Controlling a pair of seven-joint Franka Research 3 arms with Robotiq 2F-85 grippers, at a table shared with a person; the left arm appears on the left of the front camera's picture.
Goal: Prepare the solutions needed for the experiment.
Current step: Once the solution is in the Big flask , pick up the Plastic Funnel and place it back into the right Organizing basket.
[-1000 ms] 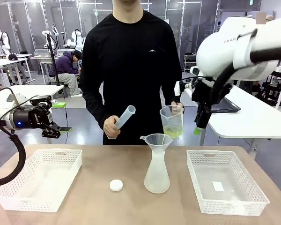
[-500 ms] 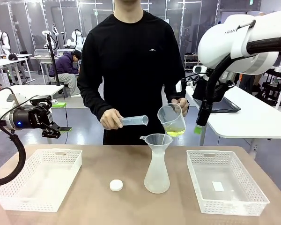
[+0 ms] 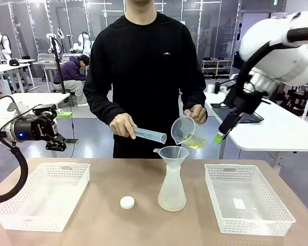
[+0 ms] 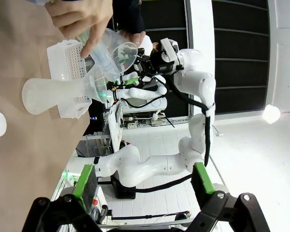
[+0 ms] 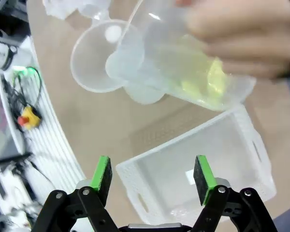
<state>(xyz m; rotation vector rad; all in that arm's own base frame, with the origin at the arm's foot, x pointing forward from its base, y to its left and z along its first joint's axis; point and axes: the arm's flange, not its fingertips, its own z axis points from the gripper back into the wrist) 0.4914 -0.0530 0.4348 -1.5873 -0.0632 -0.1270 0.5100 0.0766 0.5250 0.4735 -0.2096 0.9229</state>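
Observation:
The person across the table tilts a clear beaker (image 3: 187, 132) holding the pale yellow solution (image 3: 194, 143) toward a funnel, with a graduated cylinder (image 3: 150, 135) held in the other hand. Both hover above the funnel (image 3: 173, 152) set in a frosted flask (image 3: 172, 189). My right gripper (image 3: 220, 134) hangs open beside the beaker, to its right. In the right wrist view its jaws (image 5: 152, 174) stand wide with nothing between them, and the solution (image 5: 210, 79) lies beyond them. My left gripper (image 3: 65, 127) is open at the far left, above the table's edge, empty (image 4: 144, 181).
A white cap (image 3: 127, 202) lies on the table left of the flask. One white mesh basket (image 3: 43, 195) stands at the left and another (image 3: 246, 197) at the right. Other tables and a seated person are in the background.
The person has brought the cylinder down level and tipped the beaker toward the funnel. My right gripper has turned, staying beside the beaker. The left arm has not moved.

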